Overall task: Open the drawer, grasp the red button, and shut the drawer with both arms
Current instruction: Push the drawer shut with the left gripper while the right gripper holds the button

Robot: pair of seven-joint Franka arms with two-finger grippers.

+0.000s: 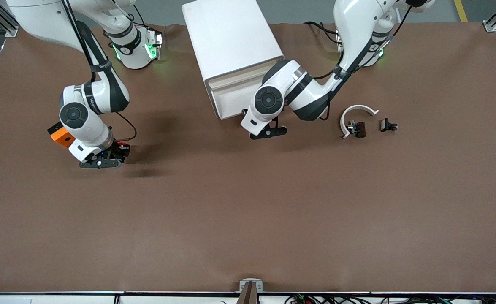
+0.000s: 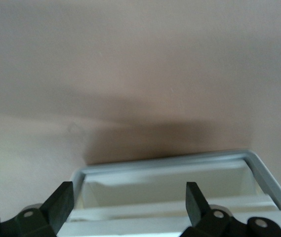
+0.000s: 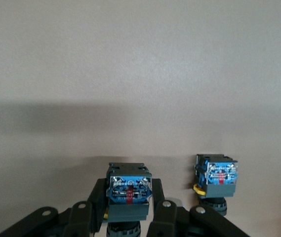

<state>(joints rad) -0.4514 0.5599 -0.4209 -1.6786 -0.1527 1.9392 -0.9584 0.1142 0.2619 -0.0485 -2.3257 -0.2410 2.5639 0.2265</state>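
— Two buttons are counted in the right wrist view: the button [image 3: 128,195] is clamped between the right gripper [image 3: 128,217] fingers, and a second button [image 3: 217,180], with a yellow edge showing, stands just beside it on the table [image 3: 140,64].
— From the front, is that seen?
— Only red at the right gripper [image 1: 119,153], low over the table beside an orange box [image 1: 63,136].
— And the drawer?
— The drawer [image 2: 172,190] is seen pulled out in the left wrist view, with the left gripper [image 2: 130,202] spread wide at its front. From the front, the left arm partly hides it.
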